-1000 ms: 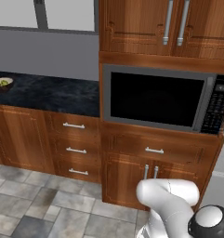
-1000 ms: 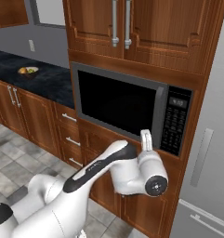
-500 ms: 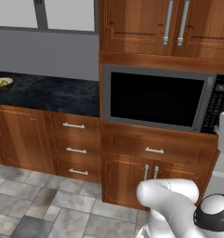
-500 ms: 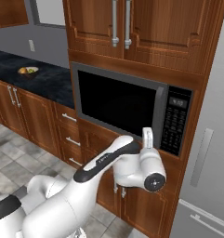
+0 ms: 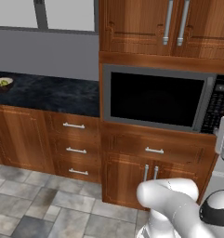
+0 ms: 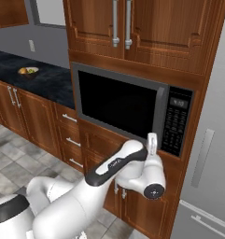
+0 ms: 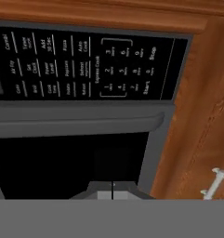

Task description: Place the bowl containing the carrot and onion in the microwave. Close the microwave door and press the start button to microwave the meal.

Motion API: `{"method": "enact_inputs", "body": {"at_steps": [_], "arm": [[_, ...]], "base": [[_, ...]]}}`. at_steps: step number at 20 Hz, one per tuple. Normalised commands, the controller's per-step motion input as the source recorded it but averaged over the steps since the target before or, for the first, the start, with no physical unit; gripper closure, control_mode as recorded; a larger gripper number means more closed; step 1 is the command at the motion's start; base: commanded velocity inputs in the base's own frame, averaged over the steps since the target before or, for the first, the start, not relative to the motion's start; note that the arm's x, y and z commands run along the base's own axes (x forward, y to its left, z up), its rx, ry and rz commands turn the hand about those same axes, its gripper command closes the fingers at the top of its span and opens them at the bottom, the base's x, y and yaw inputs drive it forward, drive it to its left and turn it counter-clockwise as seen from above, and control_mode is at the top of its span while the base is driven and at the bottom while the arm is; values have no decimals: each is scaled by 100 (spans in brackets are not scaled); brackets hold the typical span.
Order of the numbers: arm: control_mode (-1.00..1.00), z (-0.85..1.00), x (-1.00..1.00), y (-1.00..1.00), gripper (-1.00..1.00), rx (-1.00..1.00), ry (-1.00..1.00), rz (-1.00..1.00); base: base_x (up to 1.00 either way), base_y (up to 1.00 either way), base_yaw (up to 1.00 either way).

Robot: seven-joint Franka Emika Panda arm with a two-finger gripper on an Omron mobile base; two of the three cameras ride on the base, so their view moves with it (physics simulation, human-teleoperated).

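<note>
From the left base view, the microwave (image 5: 162, 98) sits built into the wooden cabinetry, its door (image 5: 154, 98) shut flat, the black glass showing nothing inside. Off at the far left, a small bowl of fruit (image 5: 2, 83) rests on the dark countertop (image 5: 48, 95). The white arm (image 5: 178, 204) rises at the lower right.

From the right base view, the arm reaches up so that the gripper (image 6: 152, 140) stands upright just in front of the microwave's lower right corner — beside the black keypad panel (image 6: 176, 122). The jaws are clenched together, holding nothing. The fruit bowl (image 6: 28, 71) is well apart on the counter.

In the hand view the picture is rolled: the keypad (image 7: 85, 65) lies across the top, the door's grey frame and dark window below it, and the pressed-together finger tips (image 7: 112, 194) show at the bottom — wood cabinet to the right.
</note>
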Motion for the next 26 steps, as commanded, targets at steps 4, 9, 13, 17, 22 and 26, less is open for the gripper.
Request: {"method": "enact_inputs", "body": {"at_steps": [4,9,13,17,22,26], "arm": [[-100,-9,9,-7,100,4,-3,-6],[-100,0,12,-2,100,4,0,-6],[-100,0,6,-9,100,5,0,-6],[-100,0,10,-9,100,5,0,-6],[-100,-3,18,-14,100,6,0,-4],[-100,-11,13,-19,100,5,0,-4]], "base": [[0,0,0],[0,0,0],[0,0,0],[0,0,0],[0,0,0],[0,0,0]]}}
